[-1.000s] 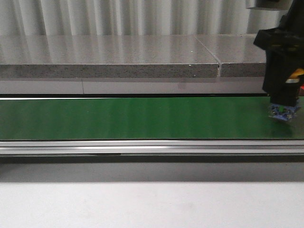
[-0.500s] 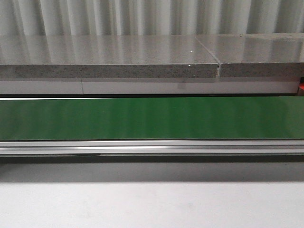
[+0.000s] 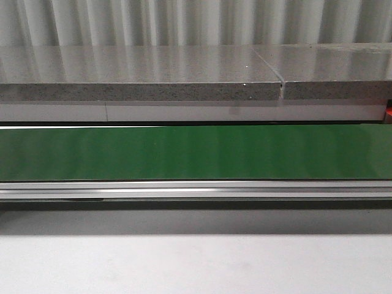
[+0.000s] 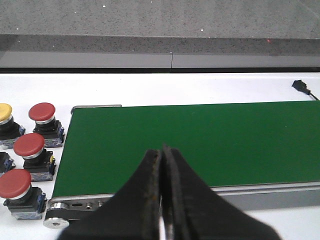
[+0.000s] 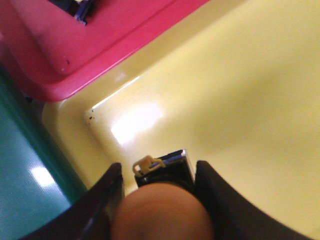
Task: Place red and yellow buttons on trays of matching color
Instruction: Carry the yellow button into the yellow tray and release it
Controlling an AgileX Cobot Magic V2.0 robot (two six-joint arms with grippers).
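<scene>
In the right wrist view my right gripper (image 5: 159, 167) is shut on a yellow button (image 5: 162, 212), whose cap looks dull orange in shadow. It hangs just over a corner of the yellow tray (image 5: 240, 90), with the red tray (image 5: 75, 45) right beside it. In the left wrist view my left gripper (image 4: 162, 149) is shut and empty above the end of the green belt (image 4: 200, 140). Off that end stand three red buttons (image 4: 28, 145) and one yellow button (image 4: 4, 111). Neither gripper shows in the front view.
The green conveyor belt (image 3: 196, 152) crosses the front view with a metal rail (image 3: 196, 190) in front and a grey stone ledge (image 3: 141, 76) behind. A dark part of a button (image 5: 82, 7) shows inside the red tray. A black cable end (image 4: 300, 86) lies beyond the belt.
Earlier my right arm held the button over the belt's right end in the front view. It has since moved off to the right, out of that view.
</scene>
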